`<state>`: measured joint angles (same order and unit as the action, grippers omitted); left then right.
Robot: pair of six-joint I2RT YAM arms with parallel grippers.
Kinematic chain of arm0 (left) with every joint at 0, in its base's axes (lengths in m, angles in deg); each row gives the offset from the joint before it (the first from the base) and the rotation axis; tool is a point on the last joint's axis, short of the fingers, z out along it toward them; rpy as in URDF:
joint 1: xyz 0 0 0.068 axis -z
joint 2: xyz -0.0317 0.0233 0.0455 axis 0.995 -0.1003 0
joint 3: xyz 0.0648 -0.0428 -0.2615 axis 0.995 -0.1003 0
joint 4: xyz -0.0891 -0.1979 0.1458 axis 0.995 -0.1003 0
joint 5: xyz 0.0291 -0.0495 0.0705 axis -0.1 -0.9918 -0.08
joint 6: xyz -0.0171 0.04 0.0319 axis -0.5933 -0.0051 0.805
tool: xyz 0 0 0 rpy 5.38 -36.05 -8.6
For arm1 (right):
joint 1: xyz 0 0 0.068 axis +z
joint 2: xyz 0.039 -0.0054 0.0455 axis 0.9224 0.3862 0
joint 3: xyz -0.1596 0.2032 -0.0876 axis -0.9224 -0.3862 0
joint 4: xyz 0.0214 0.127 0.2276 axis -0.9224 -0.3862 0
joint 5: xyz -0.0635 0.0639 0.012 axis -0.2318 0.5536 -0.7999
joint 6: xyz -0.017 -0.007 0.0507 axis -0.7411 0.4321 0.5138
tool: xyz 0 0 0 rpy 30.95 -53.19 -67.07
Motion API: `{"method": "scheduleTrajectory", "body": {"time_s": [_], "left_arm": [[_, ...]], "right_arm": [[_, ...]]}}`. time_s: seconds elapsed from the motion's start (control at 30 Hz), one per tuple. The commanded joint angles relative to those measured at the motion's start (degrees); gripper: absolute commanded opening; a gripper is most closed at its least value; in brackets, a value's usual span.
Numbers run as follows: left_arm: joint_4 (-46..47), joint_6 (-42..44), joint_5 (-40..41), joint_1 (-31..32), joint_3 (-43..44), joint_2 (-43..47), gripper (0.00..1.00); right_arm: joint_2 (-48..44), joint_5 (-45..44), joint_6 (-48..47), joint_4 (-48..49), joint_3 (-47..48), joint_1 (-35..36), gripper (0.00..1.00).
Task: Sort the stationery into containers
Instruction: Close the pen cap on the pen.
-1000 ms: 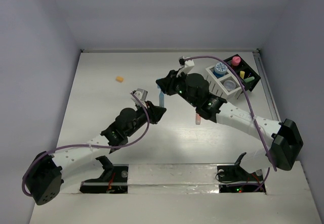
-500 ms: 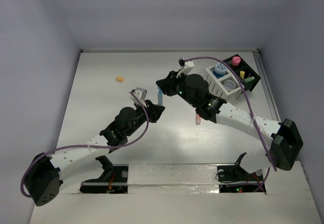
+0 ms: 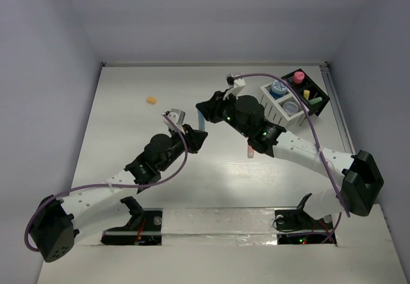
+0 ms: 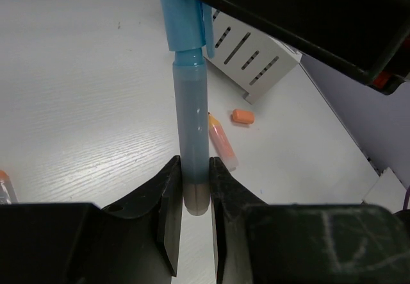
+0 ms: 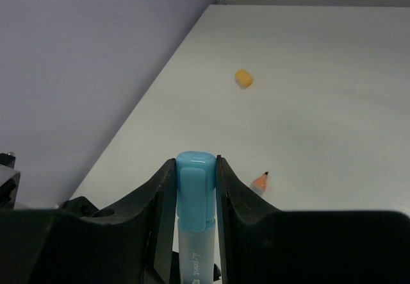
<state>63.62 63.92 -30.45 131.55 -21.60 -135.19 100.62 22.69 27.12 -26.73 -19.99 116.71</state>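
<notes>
- The left gripper (image 4: 195,191) is clamping the near end of a blue pen (image 4: 191,117), with a finger pressing on each side.
- The pen's capped far end is sitting under the right arm's black housing (image 4: 307,15).
- An orange marker (image 4: 222,142) and an orange capsule (image 4: 243,116) are lying on the table (image 4: 77,104) to the right (not touching each other), with the white slatted organizer (image 4: 253,56) sitting beyond them.

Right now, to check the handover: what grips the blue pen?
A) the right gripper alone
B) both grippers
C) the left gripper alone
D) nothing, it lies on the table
B: the left gripper is clamped on the bottom end of the pen, and the right gripper is clamped on its cap.
</notes>
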Motion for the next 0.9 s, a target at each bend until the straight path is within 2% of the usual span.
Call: {"method": "scheduleTrajectory", "body": {"time_s": [0.0, 0.5, 0.87], "left_arm": [[3.0, 1.6, 0.9, 0.3, 3.8, 1.5, 0.00], [2.2, 2.8, 4.8, 0.3, 7.5, 0.9, 0.00], [3.7, 3.7, 4.2, 0.3, 14.1, -0.9, 0.00]], "right_arm": [[-0.2, 1.5, 1.1, 3.7, -1.1, -0.3, 0.00], [-3.4, 4.1, 3.0, 6.7, -7.0, 0.9, 0.00], [-8.5, 6.5, 6.3, 9.8, -18.3, 4.4, 0.00]]}}
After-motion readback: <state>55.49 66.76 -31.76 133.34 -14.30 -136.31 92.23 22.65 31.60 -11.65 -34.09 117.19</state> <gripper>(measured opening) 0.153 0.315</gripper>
